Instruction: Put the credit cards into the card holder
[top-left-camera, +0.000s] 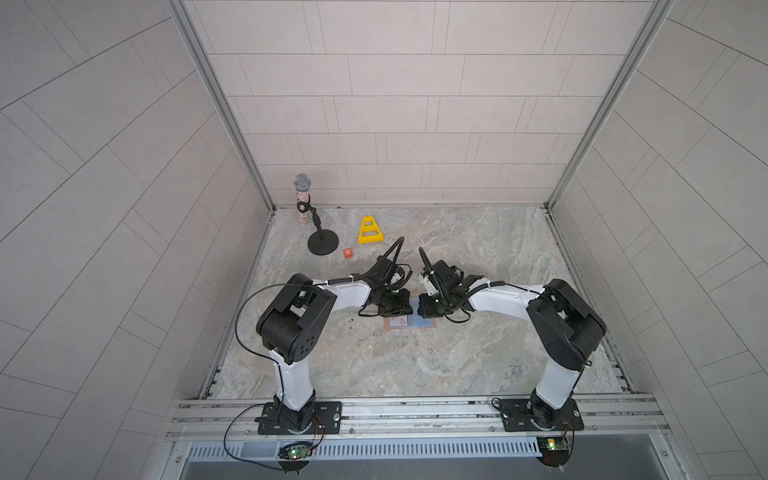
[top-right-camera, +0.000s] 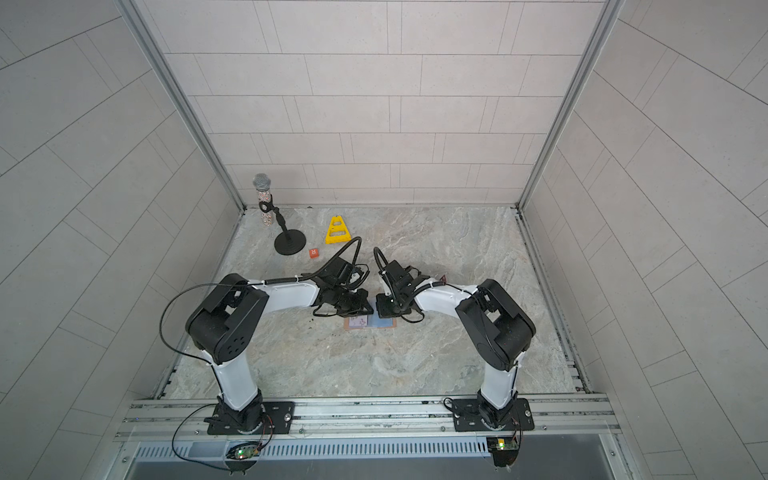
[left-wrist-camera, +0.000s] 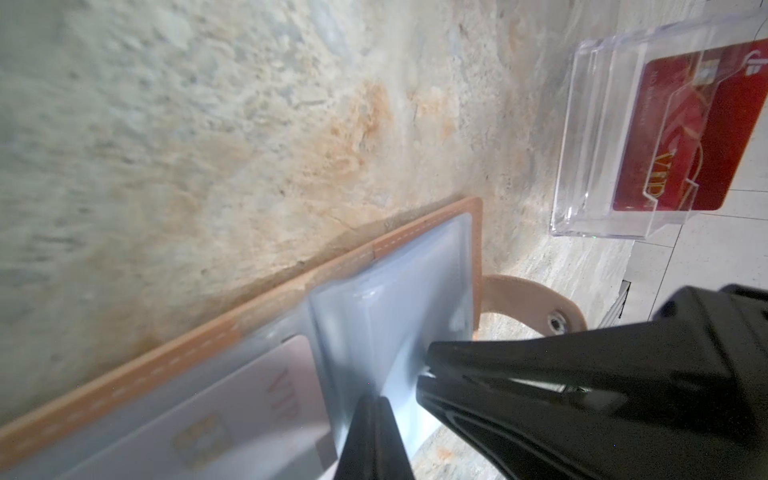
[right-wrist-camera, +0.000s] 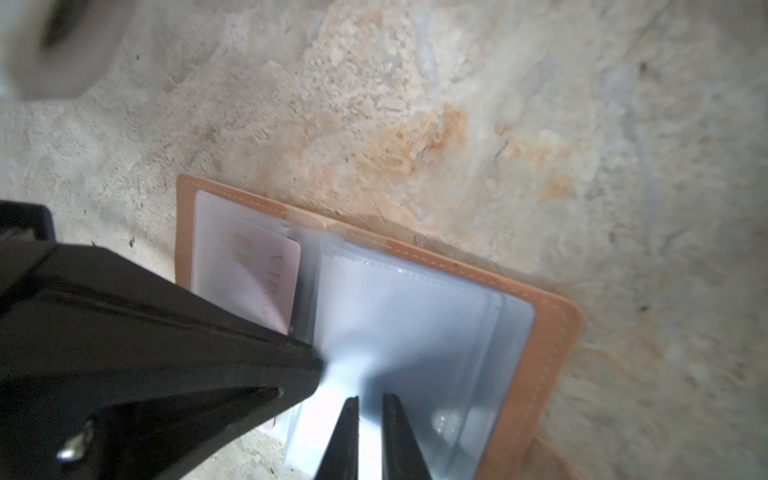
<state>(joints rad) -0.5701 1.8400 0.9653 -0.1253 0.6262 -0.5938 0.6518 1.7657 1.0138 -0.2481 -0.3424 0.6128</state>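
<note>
Since the card holder (right-wrist-camera: 552, 332), open on the table (right-wrist-camera: 415, 104), has thin, limp, slick clear sleeves (right-wrist-camera: 399, 316), an edge pinch suits: the left gripper (right-wrist-camera: 318, 368) is clamped on one, the right gripper (right-wrist-camera: 370, 401) beside it, jaws slightly parted. Beyond the holder's snap tab (left-wrist-camera: 536, 303), a stiff, light red card (left-wrist-camera: 739, 124) stands in a clear box (left-wrist-camera: 582, 166).

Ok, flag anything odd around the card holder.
Dark specks litter the table left of the open card holder. One clear sleeve is buckled upward, pinched in the jaws of the left gripper.
</note>
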